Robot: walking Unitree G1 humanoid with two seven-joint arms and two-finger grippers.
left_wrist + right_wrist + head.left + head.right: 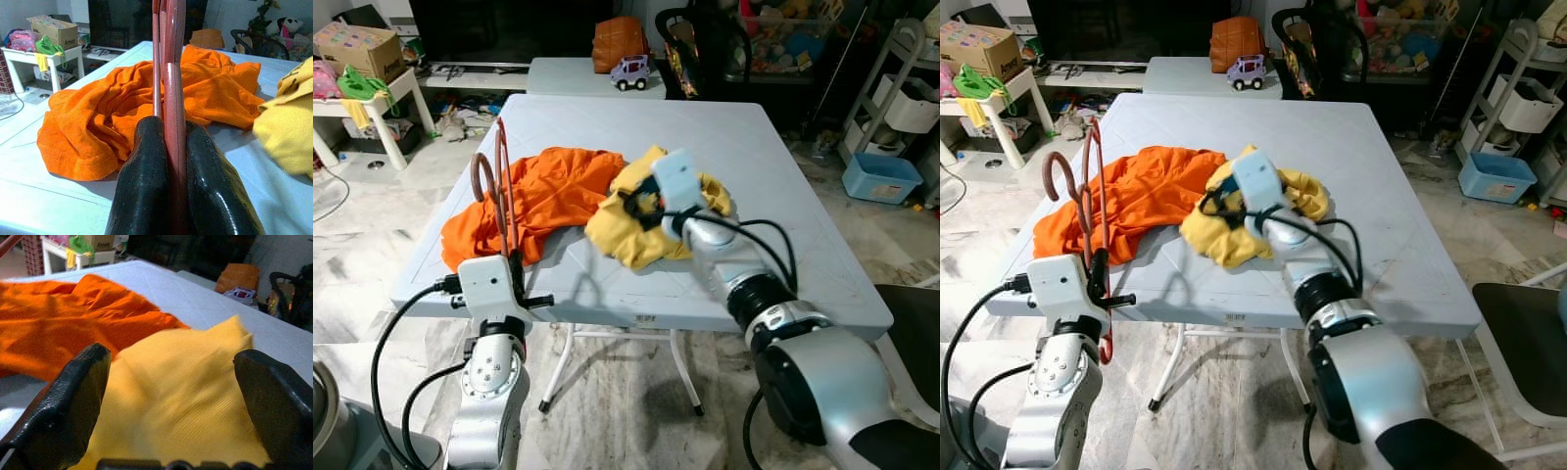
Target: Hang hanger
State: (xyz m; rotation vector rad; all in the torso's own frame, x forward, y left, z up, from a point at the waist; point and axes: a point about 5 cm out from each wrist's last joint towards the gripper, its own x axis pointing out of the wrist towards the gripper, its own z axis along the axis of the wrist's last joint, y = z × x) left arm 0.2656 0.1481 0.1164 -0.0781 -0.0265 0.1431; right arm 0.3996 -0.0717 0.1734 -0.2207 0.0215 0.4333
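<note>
Left gripper (516,262) lower left, clamped on upright reddish hanger (499,186), right gripper (171,406) spread wide over yellow garment (641,220) mid-frame, orange garment (543,196) beside it on pale table (783,196).

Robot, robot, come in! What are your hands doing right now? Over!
Left gripper shut on red hanger, upright at table edge. Right gripper open over yellow shirt. Orange shirt beside it.

The head's two eyes looked down over the table (783,176). Each wrist camera sat close along its fingers, sharing the orange cloth (98,117).
</note>
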